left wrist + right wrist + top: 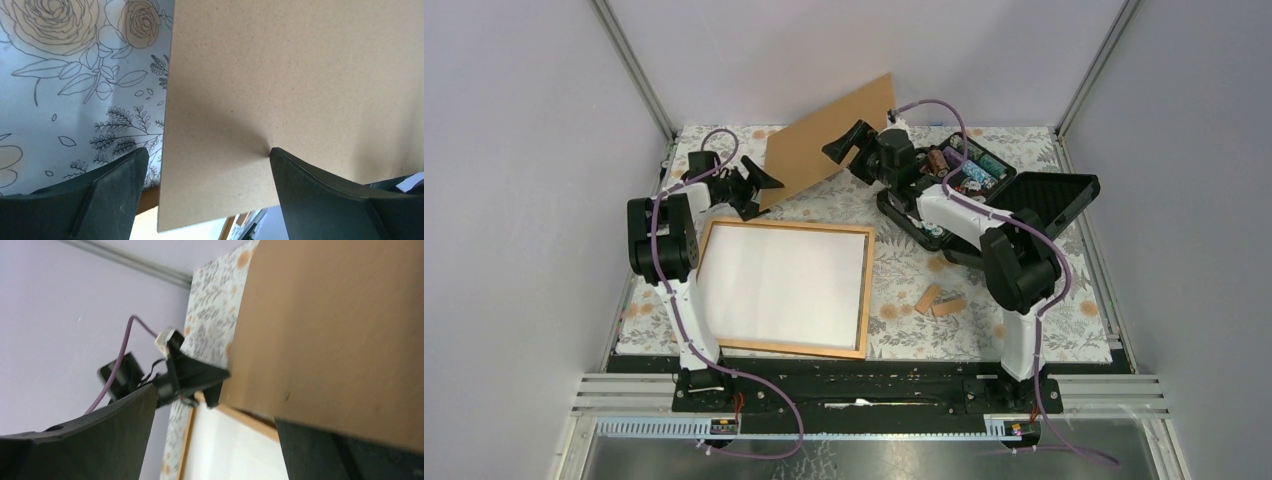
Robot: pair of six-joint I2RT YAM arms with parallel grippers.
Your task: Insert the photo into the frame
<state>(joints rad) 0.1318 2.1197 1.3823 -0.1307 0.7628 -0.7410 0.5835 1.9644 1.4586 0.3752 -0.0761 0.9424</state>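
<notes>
Grippers spread wide: left gripper [757, 188] and right gripper [849, 145] only prop the tilted backing board [829, 135] at 12 o'clock. We see photo [784, 285] white-side-up in frame [868, 290], 7 o'clock. Unpinched, board could slip, shifting photo.

Board [829, 135], case [1044, 195] and blocks [939, 300] on a floral cloth [904, 260]

The brown board stands tilted at the back of the cloth, one corner raised. The black case lies open at the right rear, with small coloured things inside and its lid thrown rightward. Two small wooden blocks lie just beside each other nearer the front.
</notes>
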